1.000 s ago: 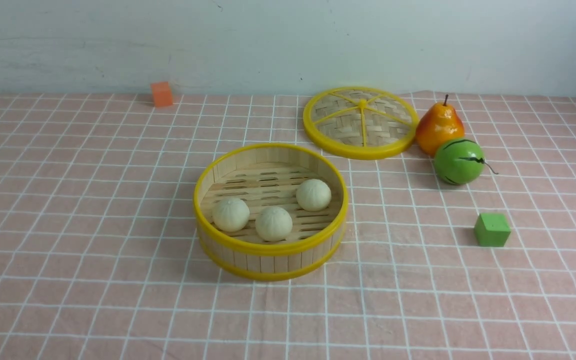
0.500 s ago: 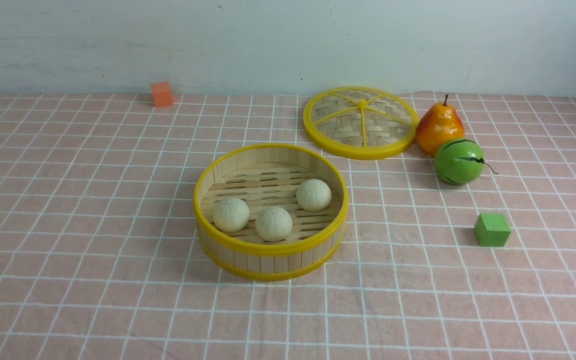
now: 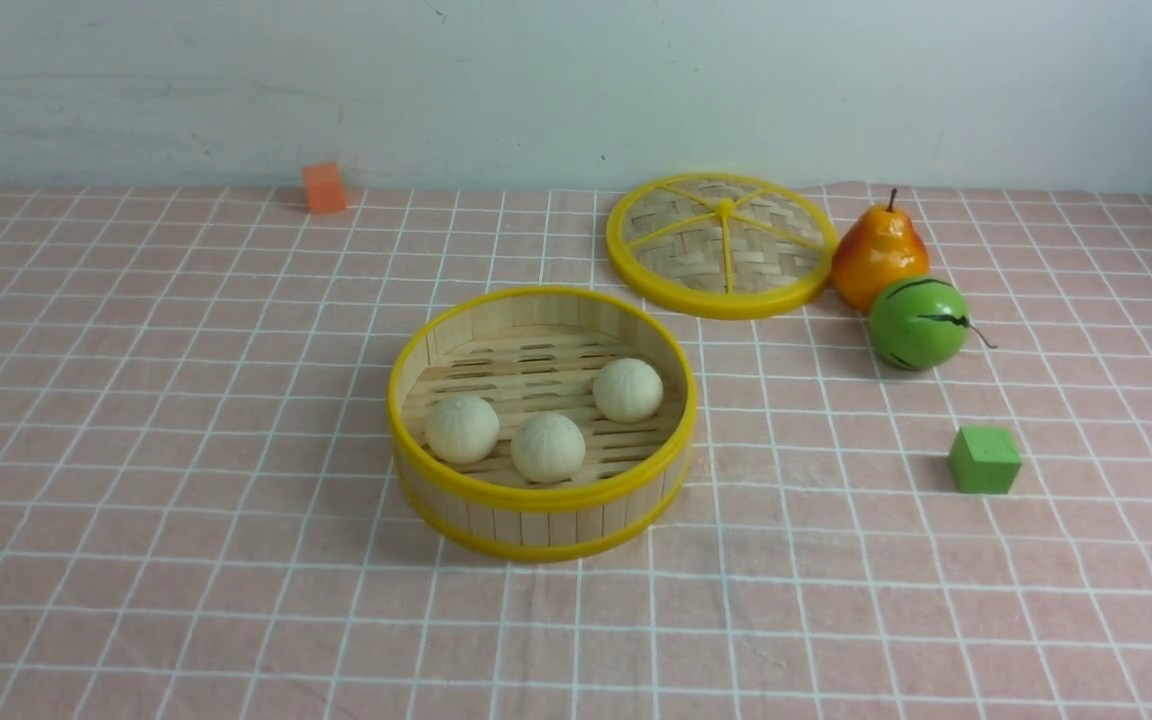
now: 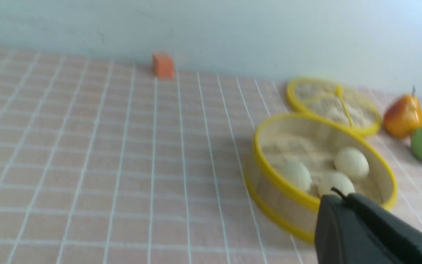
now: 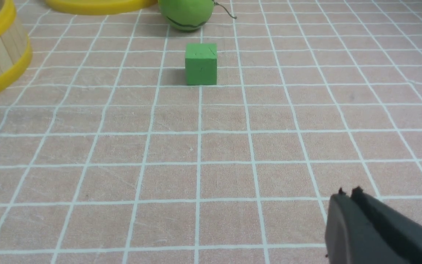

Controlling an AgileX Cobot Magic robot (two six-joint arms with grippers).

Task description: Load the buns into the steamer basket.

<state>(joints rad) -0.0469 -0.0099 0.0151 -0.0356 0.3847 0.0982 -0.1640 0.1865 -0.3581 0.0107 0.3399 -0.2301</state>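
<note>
All three buns point(image 3: 544, 446) sit on the slatted floor of the steamer basket point(image 3: 540, 495), so the left gripper point(image 4: 343, 198) and right gripper point(image 5: 347, 194) hang back, jaws closed, holding nothing.

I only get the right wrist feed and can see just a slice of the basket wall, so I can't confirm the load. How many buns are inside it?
Observer: Three buns, all resting on the slatted floor of the steamer basket.
Operator: Is the lid on?
Observer: No, the woven lid lies flat on the cloth behind the basket, next to the pear.
Operator: What is the left gripper doing?
Observer: The left gripper is shut and empty, clear of the basket on its near side.
Operator: Anything on the far left?
Observer: Only a small orange cube near the wall.
</note>
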